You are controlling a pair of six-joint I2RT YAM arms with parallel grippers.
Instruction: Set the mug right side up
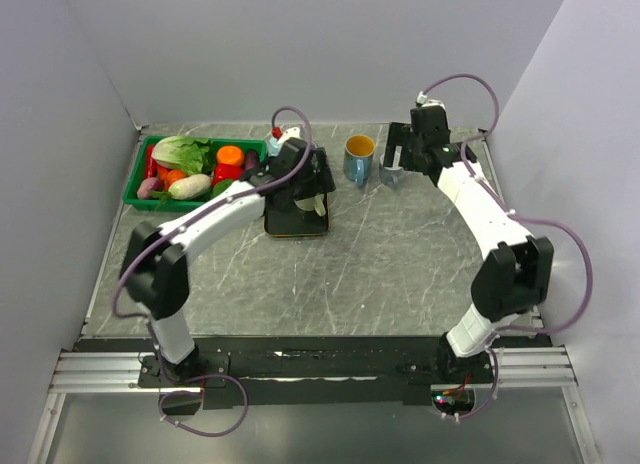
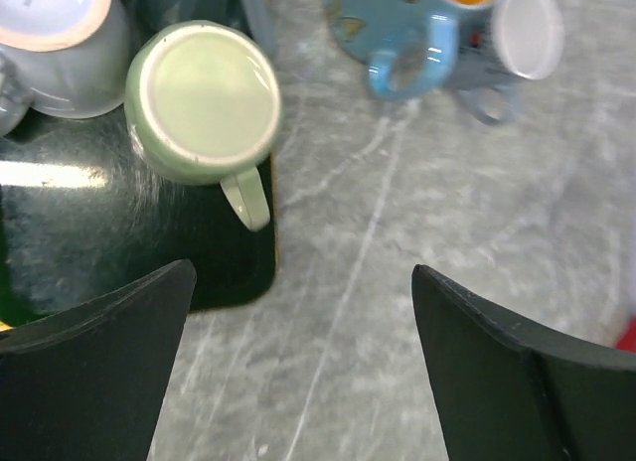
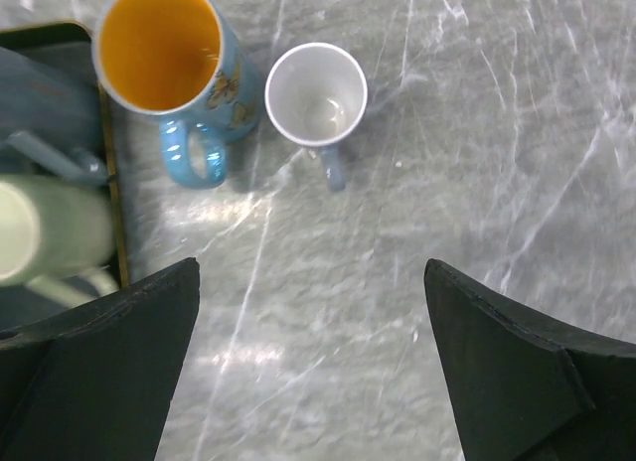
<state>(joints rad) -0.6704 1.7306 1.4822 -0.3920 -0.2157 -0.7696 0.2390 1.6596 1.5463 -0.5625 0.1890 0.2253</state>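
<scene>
Small white ceramic mug [image 3: 316, 93]: stands mouth up on the grey marbled bench [image 3: 497, 133], upper middle of the right wrist view, just beside the blue mug with orange inside [image 3: 159, 44]; its turning looks finished.
Right hand [image 3: 310, 272]: fingers spread wide, holding nothing, over the bench near the white mug.
Left hand [image 2: 303, 272]: also wide open and empty.
Pale green mug [image 2: 204, 98]: base up on the dark tray [image 2: 60, 242], upper left of the left wrist view; probably waiting for the same turn.
</scene>
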